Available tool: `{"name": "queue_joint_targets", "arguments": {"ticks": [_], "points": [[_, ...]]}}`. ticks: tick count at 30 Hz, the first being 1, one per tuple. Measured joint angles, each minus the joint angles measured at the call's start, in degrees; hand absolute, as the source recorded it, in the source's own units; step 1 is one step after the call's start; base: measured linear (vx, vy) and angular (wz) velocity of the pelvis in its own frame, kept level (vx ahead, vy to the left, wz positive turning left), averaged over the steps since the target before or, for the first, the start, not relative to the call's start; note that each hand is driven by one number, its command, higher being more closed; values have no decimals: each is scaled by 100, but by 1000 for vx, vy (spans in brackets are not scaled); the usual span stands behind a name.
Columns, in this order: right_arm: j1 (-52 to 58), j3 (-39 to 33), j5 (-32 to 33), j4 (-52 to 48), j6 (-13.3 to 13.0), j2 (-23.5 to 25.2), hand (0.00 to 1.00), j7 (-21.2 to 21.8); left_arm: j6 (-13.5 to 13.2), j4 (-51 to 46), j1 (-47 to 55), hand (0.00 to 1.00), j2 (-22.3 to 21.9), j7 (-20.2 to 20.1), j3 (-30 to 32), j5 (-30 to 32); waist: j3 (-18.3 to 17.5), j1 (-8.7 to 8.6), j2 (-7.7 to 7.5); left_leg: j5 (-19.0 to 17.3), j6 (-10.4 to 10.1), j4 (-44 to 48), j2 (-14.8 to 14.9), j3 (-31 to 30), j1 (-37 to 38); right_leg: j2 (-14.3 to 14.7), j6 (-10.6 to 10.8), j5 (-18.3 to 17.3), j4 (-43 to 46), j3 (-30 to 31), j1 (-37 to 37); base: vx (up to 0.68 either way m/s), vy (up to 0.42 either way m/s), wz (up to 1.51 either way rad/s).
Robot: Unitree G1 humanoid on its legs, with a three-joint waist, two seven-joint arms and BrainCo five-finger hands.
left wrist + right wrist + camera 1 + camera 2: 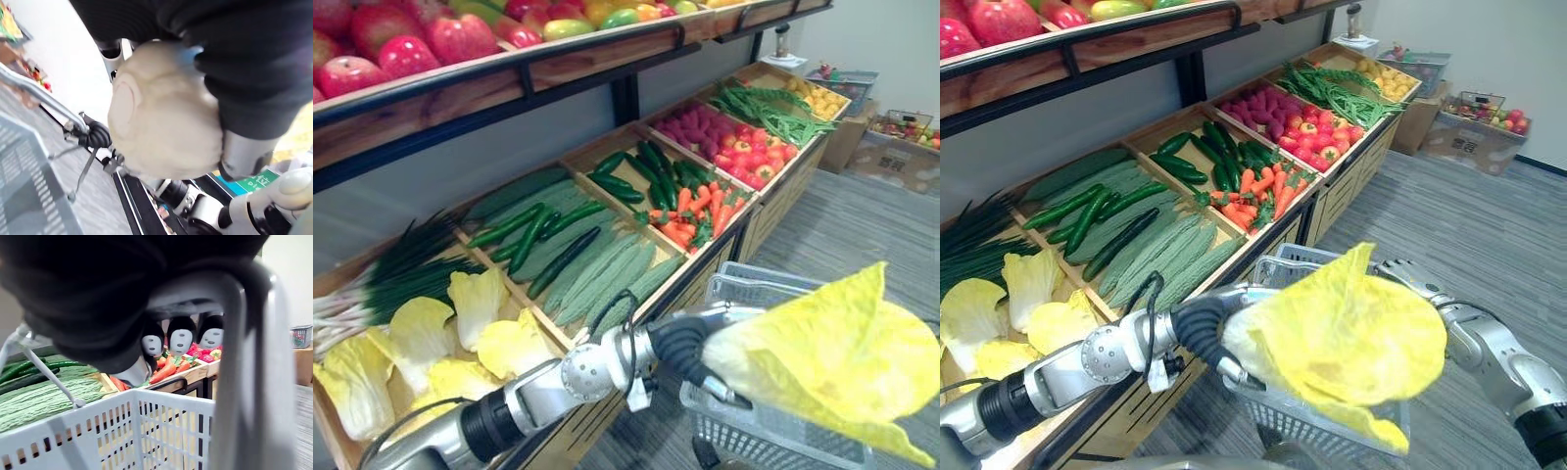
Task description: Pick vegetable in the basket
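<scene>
Left eye view: a yellow cabbage (842, 352) hangs at 4 o'clock, over the grey basket (744, 416) at 5 o'clock.
Left hand (243, 152): clenched on the cabbage's pale stem end, as I see in the left wrist view. I reckon the firm base is gripped so the loose leaves are spared.
Cabbage: in the air above the basket's open mouth, not yet inside. Its leaves hide most of the near rim from me.
Right hand (1412, 277): at 3 o'clock of the cabbage, by the basket's far side. In its wrist view the fingers (181, 340) curl with their pale tips toward the lens, above the basket wall. I judge they grasp the basket by its handle and hold it under the cabbage so the drop is short. The handle itself I can make out beside them.
Stock: other cabbages (421, 338) lie in the wooden crate (551, 328) at 8 o'clock, likely the source.
Next: I'd lower until the stem sits within the walls, then let go.
Risk: the wide leaves may catch the rim and tip the cabbage out.
</scene>
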Motion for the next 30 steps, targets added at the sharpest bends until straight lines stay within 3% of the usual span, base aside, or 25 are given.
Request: {"name": "queue_joint_targets", "arguments": {"ticks": [6, 11, 16, 30], "points": [[-2, 127, 685, -295, 10, -233, 100, 321, -27, 483, -239, 100, 230, -264, -594, 170, -54, -94, 82, -117, -80, 159, 71, 329, 70, 122, -3, 3, 18, 230, -87, -64, -17, -28], [-14, 139, 1622, -973, 6, -240, 100, 598, -36, 1287, -619, 100, 201, -299, -990, 1008, -58, -220, 106, -130, -101, 228, 123, 431, 121, 201, -19, 19, 27, 304, -93, -45, -25, -11], [-60, 200, 2265, -1602, -5, -57, 100, 936, -44, 2110, -765, 100, -141, -294, -985, 1946, -54, -232, 102, -139, -114, 234, 114, 479, 150, 218, -19, 20, 51, 346, -92, -55, -21, -4], [-69, 300, 2735, -1664, 266, 12, 100, 1676, -30, 3804, -991, 100, -1044, -59, -596, 3498, -18, -315, 50, -139, -115, 234, 111, 548, 155, 263, -19, 19, 87, 414, -137, -56, -26, -3]]}}
